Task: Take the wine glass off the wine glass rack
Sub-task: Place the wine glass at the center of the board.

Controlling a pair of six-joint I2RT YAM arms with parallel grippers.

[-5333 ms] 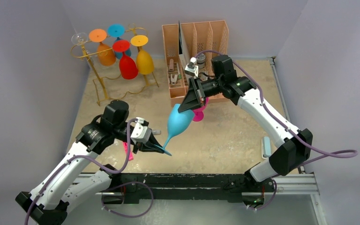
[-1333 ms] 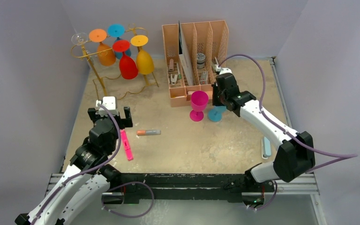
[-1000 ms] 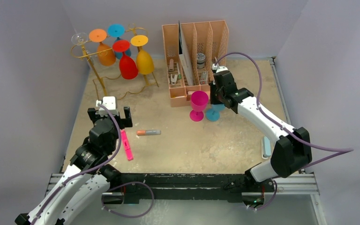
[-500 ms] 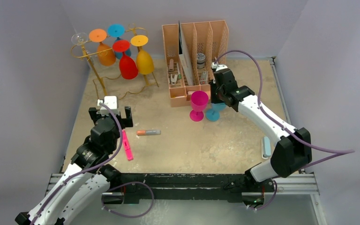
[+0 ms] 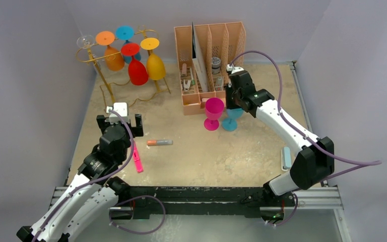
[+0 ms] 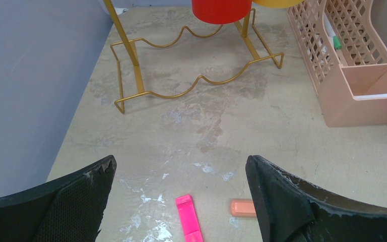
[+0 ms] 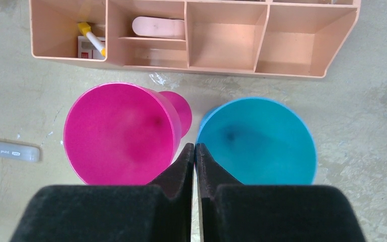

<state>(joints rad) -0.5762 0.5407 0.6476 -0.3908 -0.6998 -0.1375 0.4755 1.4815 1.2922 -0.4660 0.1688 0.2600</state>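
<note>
The red glass (image 5: 137, 72) hangs bowl-down by its foot from the gold wire rack (image 5: 112, 94) at the worktop's far left. It looks like smooth, stiff plastic, probably light and slippery, and is best taken across the bowl or at the thin stem. The left tool (image 6: 181, 166) gapes wide, facing the rack's wavy base. The right tool (image 7: 195, 148), pinched shut on the rim of an upright blue glass, holds it beside an upright pink glass (image 7: 118, 133).

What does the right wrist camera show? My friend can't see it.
Two black fingers pinch the rim of a blue wine glass next to a pink wine glass, both standing upright on the beige table. A peach organiser with open compartments sits beyond them.
</note>
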